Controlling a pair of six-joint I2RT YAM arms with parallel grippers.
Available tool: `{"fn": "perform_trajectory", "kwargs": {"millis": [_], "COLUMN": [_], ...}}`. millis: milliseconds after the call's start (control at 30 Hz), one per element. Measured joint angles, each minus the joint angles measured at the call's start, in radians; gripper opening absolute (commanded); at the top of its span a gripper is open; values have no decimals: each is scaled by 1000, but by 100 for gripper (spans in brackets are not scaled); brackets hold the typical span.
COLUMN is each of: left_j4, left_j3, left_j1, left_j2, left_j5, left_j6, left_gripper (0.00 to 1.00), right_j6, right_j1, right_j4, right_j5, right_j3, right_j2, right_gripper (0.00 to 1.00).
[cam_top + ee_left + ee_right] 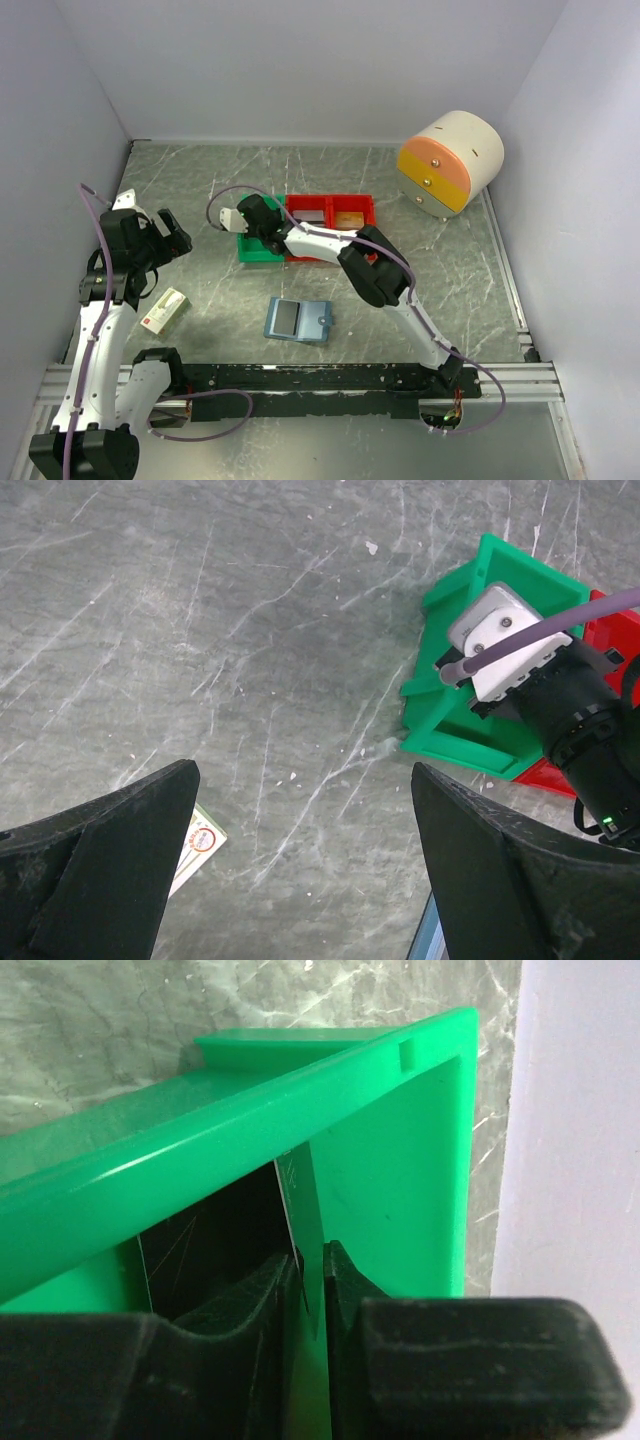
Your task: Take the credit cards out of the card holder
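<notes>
The slate-blue card holder (312, 322) lies open on the table, near the front middle, with a dark grey credit card (287, 318) on its left half. Its edge shows as a blue sliver in the left wrist view (424, 936). My right gripper (262, 236) reaches down into the green bin (256, 251). In the right wrist view it (314, 1272) is slightly open around a thin credit card (306, 1210) edge-on inside the bin (400, 1180). My left gripper (168, 238) hangs open and empty over bare table at the left (303, 770).
Two red bins (330, 212) adjoin the green bin on its right. A cream-and-red small box (165, 310) lies at the left, and shows in the left wrist view (200, 840). A cream and orange drawer unit (450, 160) stands back right. Side walls enclose the table.
</notes>
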Motion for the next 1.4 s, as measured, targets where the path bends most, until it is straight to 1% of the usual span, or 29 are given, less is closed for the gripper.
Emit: {"fn": "perform_trajectory", "kwargs": {"millis": [67, 167, 200, 500, 667, 767, 867, 900, 1033, 1133, 1267, 1400], "left_j4": [0, 0, 0, 0, 0, 1, 1, 1, 1, 2, 2, 4], "left_j3": [0, 0, 0, 0, 0, 0, 0, 0, 0, 0, 0, 0], "left_j1": [0, 0, 0, 0, 0, 0, 0, 0, 0, 0, 0, 0], "left_j2": [2, 3, 3, 3, 4, 4, 4, 4, 4, 4, 4, 4], "left_j5": [0, 0, 0, 5, 8, 8, 8, 8, 8, 8, 8, 8], "left_j6": [0, 0, 0, 1, 1, 1, 1, 1, 1, 1, 1, 1], "left_gripper": [99, 99, 99, 98, 98, 98, 97, 97, 97, 97, 97, 97], "right_j6": [12, 32, 39, 118, 202, 319, 485, 547, 778, 895, 1005, 1075], "right_j1": [-2, -4, -5, -11, -20, -37, -60, -66, -77, -64, -32, -8], "right_j4": [-22, -58, -67, -164, -168, -175, -232, -251, -284, -302, -357, -391], "right_j5": [-10, -26, -32, -153, -240, -272, -340, -364, -419, -417, -377, -306], "right_j3": [0, -1, -2, -9, -31, -23, 27, 50, 93, 95, 144, 171], "right_j2": [-6, -22, -29, -134, -187, -194, -181, -173, -148, -120, -39, 16], "right_gripper": [18, 26, 26, 27, 27, 24, 11, 8, 6, 6, 4, 4]}}
